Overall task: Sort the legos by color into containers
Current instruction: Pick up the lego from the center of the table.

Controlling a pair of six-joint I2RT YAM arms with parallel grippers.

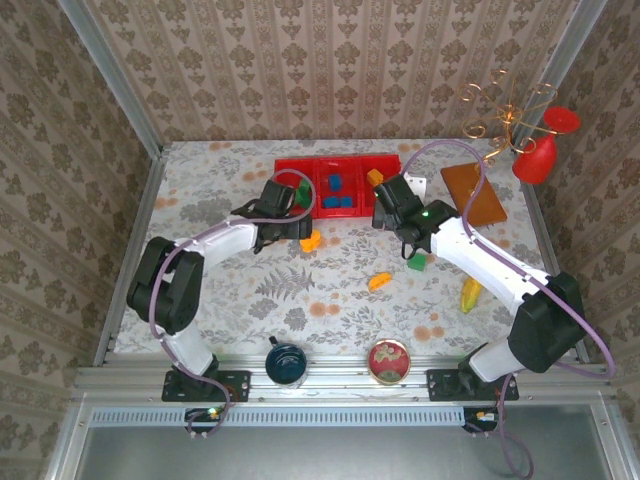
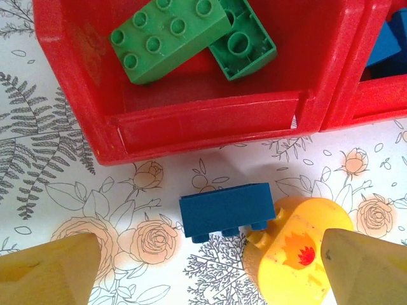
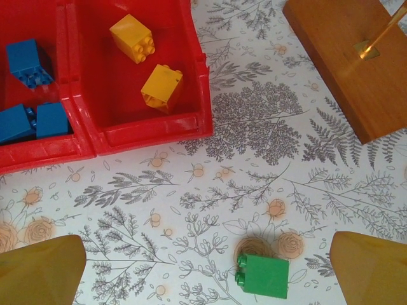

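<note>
- The red tray (image 1: 338, 160) lies near the far edge of the table (image 1: 230, 300), with its three compartments side by side.
- Its left compartment holds two green bricks (image 2: 170, 37), one overlapping the other.
- The middle one holds blue bricks (image 3: 28, 121); the right one holds two yellow bricks (image 3: 162, 88), lying apart.
- The left gripper (image 2: 210, 251) is spread wide and hangs over the table just in front of the tray's left compartment, pinching nothing.
- Between its fingers a loose blue brick (image 2: 227, 211) lies on the table, just clear of the tray wall and against a yellow piece (image 2: 296, 248) with an orange mark.
- The right gripper (image 3: 206, 254) is also spread and empty, near the tray's right front corner.
- A loose green brick (image 3: 262, 275) lies on the table between its fingers, touching neither.
- An orange brick (image 1: 379, 281) lies mid-table, well apart from the tray.
- A cup (image 1: 286, 362) and a tin (image 1: 388, 360) stand by the near edge; a wooden slab (image 1: 472, 192) sits near the far right corner.
</note>
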